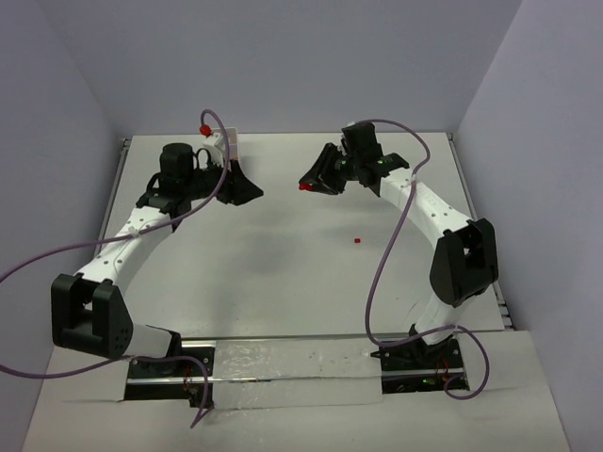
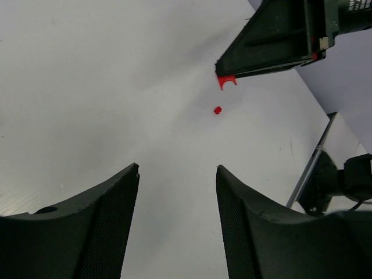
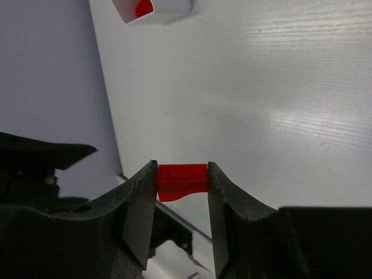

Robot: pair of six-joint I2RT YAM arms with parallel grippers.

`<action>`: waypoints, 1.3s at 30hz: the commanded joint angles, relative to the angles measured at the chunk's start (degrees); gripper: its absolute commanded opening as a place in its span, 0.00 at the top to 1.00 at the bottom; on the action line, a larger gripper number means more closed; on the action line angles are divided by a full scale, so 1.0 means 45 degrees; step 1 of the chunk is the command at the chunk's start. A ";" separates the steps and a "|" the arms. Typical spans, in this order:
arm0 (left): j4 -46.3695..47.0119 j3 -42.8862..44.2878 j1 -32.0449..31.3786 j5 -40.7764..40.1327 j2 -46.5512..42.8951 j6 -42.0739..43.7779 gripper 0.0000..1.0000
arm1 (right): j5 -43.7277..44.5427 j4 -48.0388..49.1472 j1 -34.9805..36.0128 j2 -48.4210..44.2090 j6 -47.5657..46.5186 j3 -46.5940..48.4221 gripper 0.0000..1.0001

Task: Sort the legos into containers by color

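Plainly pinching a red brick point(image 3: 183, 181) end to end in the right gripper point(image 3: 182, 173), jaws drawn in to the brick's length. Held off the table point(image 3: 279, 87), a little above centre in the top view. Likely kept up like this for handing over to the left gripper; a tray point(image 3: 168, 10) sits at the upper left of the right wrist frame with something red lying in one compartment.

Lies with its long axis straight across from pad to pad, left to right in that frame. Shows its broad face to the camera, with the lower edge curved like an arch. Appears at the upper right of the left wrist frame too, hanging under the dark finger with the notch turned down toward the table.

Further out, to the left gripper point(image 2: 177, 186): spread fairly wide, nothing between, hovering over bare table. Probably coming in to take the brick.

Leaves one small red piece point(image 1: 358, 241) loose on the table, right of centre in the top view, well apart from both grippers.
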 commanded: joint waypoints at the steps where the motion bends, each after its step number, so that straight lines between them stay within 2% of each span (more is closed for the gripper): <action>1: 0.0701 0.0999 -0.0884 -0.0643 0.0561 -0.1269 0.36 | 0.0030 0.0550 0.0123 0.0196 0.2998 0.0527 1.00; 8: 0.1374 0.1691 -0.1657 -0.1049 0.1896 -0.2767 0.34 | -0.0473 0.0899 0.0423 0.0274 0.4014 0.0228 1.00; 15: 0.1700 0.2477 -0.2078 -0.1282 0.2757 -0.3084 0.27 | -0.0685 0.1071 0.0477 0.0294 0.4280 0.0179 1.00; 21: 0.2334 0.2480 -0.2258 -0.1600 0.2737 -0.3326 0.28 | -0.1038 0.1384 0.0496 0.0333 0.4789 -0.0124 1.00; 28: 0.2382 0.2657 -0.2422 -0.2283 0.3053 -0.3360 0.33 | -0.1429 0.1792 0.0492 0.0440 0.5340 -0.0411 1.00; 39: 0.1268 0.3555 -0.2942 -0.3960 0.3343 -0.2506 0.45 | -0.1782 0.2304 0.0490 0.0411 0.6042 -0.0691 1.00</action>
